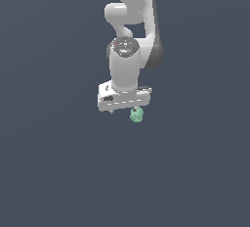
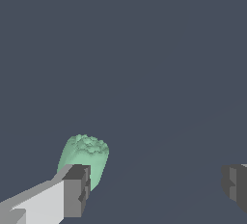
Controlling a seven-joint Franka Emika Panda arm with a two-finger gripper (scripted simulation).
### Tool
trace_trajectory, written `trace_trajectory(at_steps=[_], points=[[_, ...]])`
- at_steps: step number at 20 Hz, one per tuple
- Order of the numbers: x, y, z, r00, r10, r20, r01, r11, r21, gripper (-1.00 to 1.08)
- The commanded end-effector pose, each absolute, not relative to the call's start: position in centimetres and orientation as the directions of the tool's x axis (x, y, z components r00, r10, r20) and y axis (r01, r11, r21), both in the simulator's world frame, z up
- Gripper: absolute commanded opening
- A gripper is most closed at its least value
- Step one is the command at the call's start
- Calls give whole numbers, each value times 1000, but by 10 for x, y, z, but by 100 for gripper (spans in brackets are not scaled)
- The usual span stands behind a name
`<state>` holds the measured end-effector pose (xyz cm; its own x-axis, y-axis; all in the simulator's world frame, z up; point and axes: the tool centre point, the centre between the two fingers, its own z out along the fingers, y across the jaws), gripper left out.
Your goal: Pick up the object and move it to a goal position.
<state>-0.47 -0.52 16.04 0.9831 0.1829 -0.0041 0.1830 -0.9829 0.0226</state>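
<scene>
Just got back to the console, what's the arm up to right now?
The Panda's end effector is open, its fingers spread wide apart. The small mint-green object sits next to one finger, not between the two. In the exterior view the object is just below the end effector. It isn't gripped; no goal marker is visible.

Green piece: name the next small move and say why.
Probably shift the gripper sideways to centre on the green piece. In the wrist view the jaws stand wide open, and the piece sits at one finger rather than in the gap.
</scene>
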Motion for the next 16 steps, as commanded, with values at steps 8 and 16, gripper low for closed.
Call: trace_trajectory(at_steps=[8,16], points=[[-17,9,143,896,445,-12,445,-895,20,100],[-28,22,128,761,649,-15,649,-761,14,100]])
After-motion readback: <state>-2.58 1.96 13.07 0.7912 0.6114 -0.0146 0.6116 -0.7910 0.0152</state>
